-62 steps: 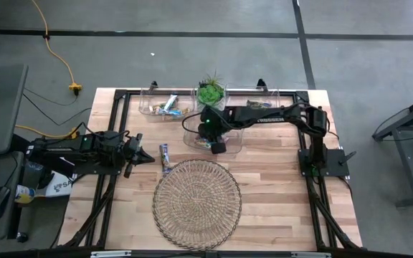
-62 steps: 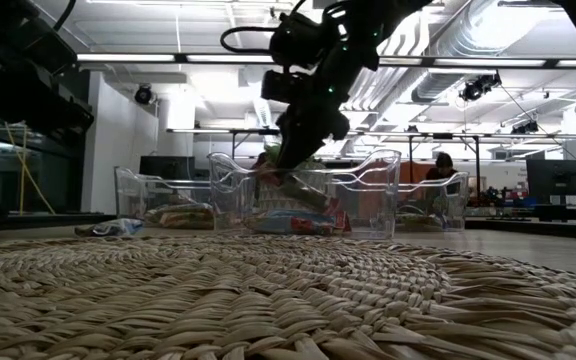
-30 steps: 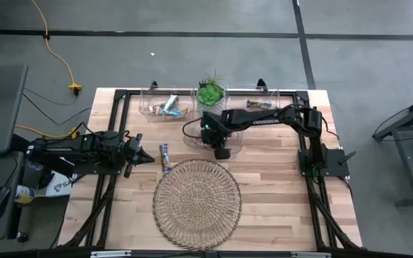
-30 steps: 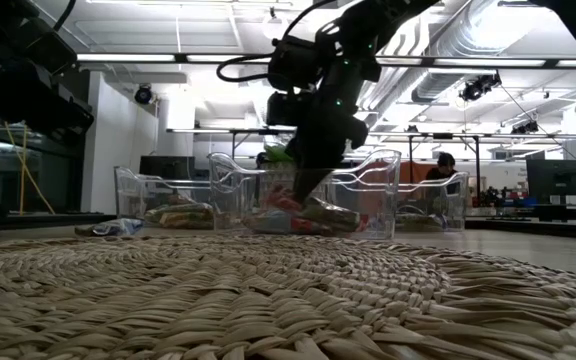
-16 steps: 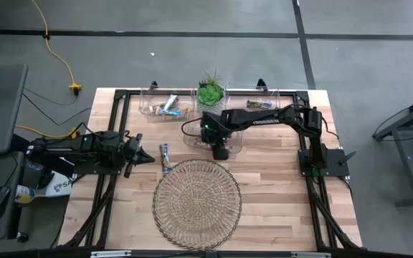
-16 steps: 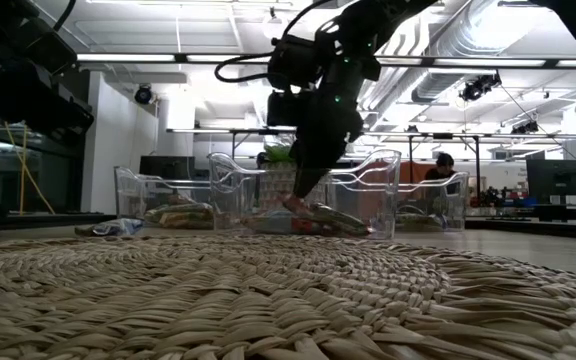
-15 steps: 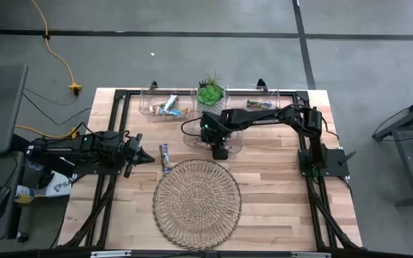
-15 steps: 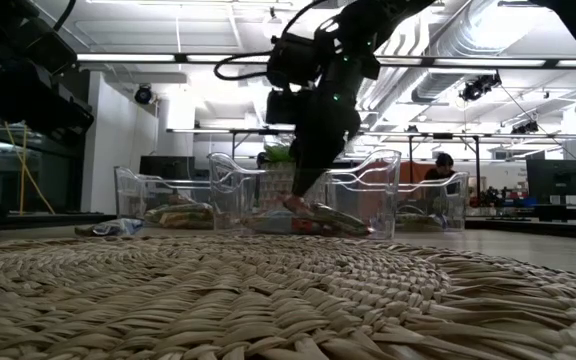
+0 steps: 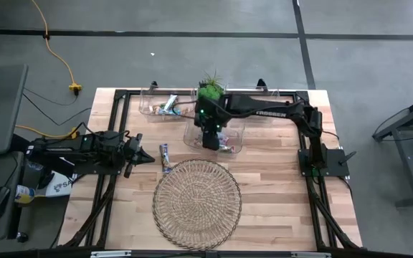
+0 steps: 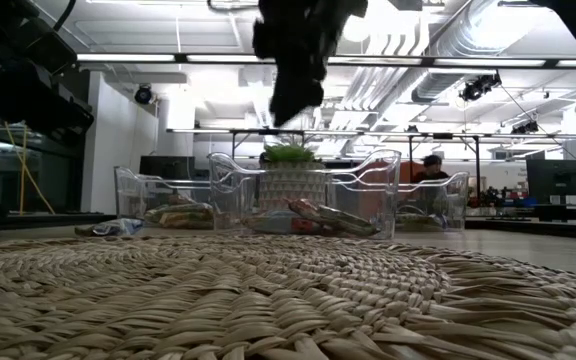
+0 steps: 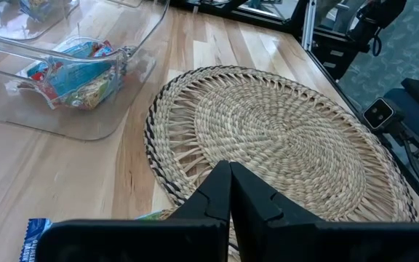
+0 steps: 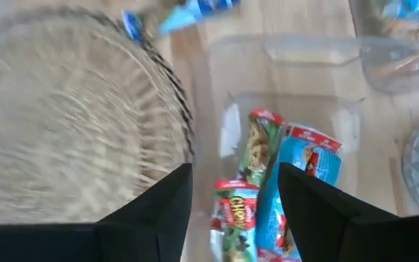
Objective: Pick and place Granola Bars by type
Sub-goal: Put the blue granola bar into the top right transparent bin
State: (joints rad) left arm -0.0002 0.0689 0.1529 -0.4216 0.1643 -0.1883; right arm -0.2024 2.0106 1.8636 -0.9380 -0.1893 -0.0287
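My right gripper (image 12: pixel 235 211) hangs open and empty above the middle clear bin (image 9: pixel 229 135). Several granola bars (image 12: pixel 257 156) in red, green and blue wrappers lie flat on that bin's floor, also seen in the low view as granola bars (image 10: pixel 318 217). A blue bar (image 9: pixel 164 152) lies on the table between my left gripper and the round wicker tray (image 9: pixel 197 204). My left gripper (image 11: pixel 230 191) stays shut and empty at the table's left side, with the blue bar (image 11: pixel 38 236) just to the right of its fingertips.
Two more clear bins, one at the far left (image 9: pixel 165 106) and one at the far right (image 9: pixel 265 104), hold bars. A potted green plant (image 9: pixel 210 90) stands between them, just behind my right arm. Bare wood shows to the right of the wicker tray.
My right gripper has let go of a bar inside the middle bin and risen straight up out of it, rolling at the wrist. The bar now lies on the others on the bin's floor.
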